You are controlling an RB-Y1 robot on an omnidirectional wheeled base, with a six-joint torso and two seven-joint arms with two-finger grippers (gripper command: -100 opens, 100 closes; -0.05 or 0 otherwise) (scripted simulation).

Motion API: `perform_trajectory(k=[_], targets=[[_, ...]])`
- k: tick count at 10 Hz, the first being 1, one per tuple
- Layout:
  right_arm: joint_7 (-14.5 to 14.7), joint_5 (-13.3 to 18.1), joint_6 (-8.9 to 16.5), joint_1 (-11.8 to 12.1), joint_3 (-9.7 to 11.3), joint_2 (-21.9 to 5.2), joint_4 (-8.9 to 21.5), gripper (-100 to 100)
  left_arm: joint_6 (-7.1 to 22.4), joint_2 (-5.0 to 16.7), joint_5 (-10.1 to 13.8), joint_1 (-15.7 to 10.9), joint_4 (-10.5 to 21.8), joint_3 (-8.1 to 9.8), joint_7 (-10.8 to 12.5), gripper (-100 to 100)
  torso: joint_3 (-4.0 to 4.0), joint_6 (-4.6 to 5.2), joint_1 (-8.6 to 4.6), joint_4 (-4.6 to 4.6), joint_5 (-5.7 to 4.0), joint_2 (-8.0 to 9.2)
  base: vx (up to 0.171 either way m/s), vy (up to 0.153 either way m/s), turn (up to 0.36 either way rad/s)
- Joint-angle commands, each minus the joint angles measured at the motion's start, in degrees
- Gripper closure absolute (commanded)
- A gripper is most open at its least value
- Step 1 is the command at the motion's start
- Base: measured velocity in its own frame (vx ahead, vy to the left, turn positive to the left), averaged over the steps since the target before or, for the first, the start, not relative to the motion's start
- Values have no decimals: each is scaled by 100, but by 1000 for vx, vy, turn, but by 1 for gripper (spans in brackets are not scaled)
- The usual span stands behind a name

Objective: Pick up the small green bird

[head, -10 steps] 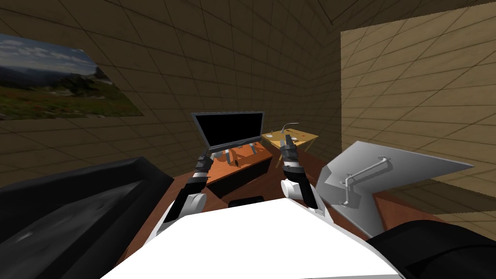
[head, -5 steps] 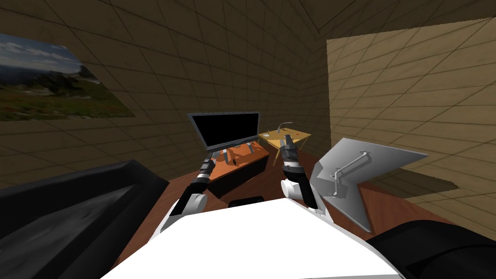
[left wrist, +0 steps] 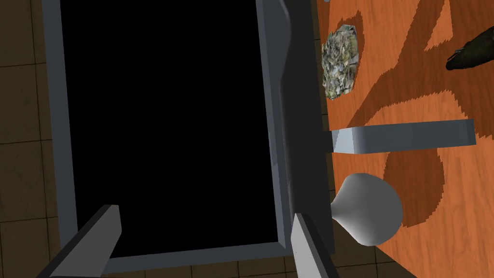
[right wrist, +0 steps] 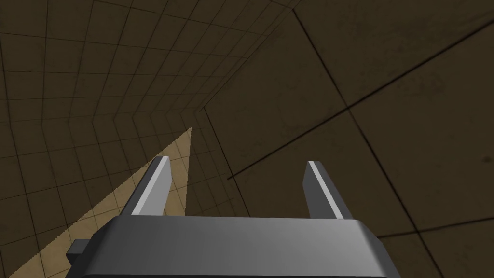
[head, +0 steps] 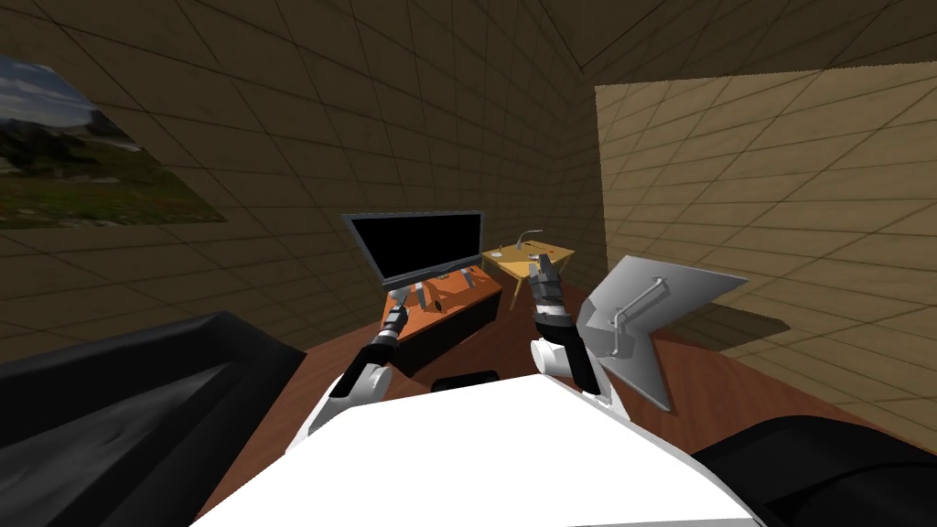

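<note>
**Left hand faces the screen; bird lies off to one side**

The left gripper (left wrist: 200,241) has its two blade fingers spread wide with nothing between them. It looks squarely at the flat black television screen in a grey frame (left wrist: 164,125), which stands on the orange wooden cabinet top (left wrist: 463,193).

The small dark green bird (left wrist: 470,50) is a slim, elongated shape lying on that top, well to the side of the gripper. It is outside the finger nearer the round white vase (left wrist: 369,210), and beyond both the vase and the grey bar-shaped television foot (left wrist: 400,137). A mottled grey-green lump (left wrist: 341,62) sits close against the screen's frame, between frame and bird. It is judged not to be the target, though the bird is too dark to read in detail.

The right gripper (right wrist: 239,188) is raised, its fingers likewise apart and empty.

Step in hand, as judged: the approach, with nothing grasped yet.
- Swing the left hand away from the screen toward the bird, fingers spread.
- Pass above the vase and foot, not between them, since both lie on the direct line.
- Straddle the bird's narrow width, not its length.
- Descend until the tips are just off the cabinet, then close gently.

Main risks: clipping the vase, or nudging the light figure so that it slides.
</note>
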Motion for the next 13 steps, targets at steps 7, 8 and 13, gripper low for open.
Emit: perform_trajectory(k=[7,8,13], targets=[[0,0,0,1,0,0,0,0,880,183,75,-287,1003,55,-279,-100,-12,0,7,-4,1,-21,1,-7,-143],[0,0,0,1,-1,0,0,0,1049,231,80,-360,1238,75,-329,-100,-13,-4,9,-5,2,-22,31,3,-142],[0,0,0,2,-1,0,0,0,1496,366,72,-593,1929,139,-454,-100,-18,-4,12,-7,2,-31,51,6,-154]])
